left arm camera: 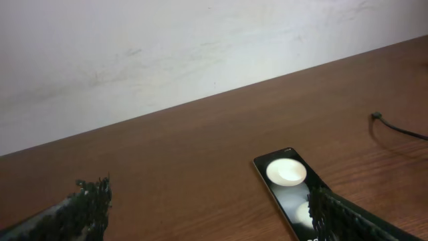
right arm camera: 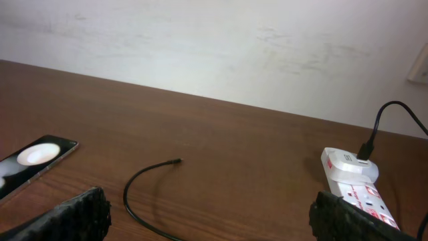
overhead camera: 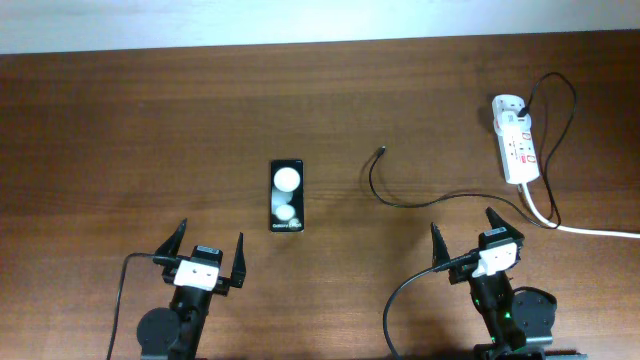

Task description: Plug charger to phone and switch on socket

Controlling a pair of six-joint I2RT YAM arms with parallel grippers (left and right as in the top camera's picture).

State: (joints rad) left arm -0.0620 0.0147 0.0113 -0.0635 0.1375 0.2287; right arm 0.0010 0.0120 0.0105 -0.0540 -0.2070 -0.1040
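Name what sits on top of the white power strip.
A white plug sits at the far end of the socket, the charger looping away. The outlet beneath it is hidden.

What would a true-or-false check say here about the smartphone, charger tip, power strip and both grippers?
1. The charger's plug tip lies apart from the smartphone, not plugged in. True.
2. The left gripper holds the smartphone. False: it is open and empty, short of the smartphone.
3. A white plug sits in the power strip. True.
4. The right gripper is shut on the charger cable. False: it is open, holding nothing.
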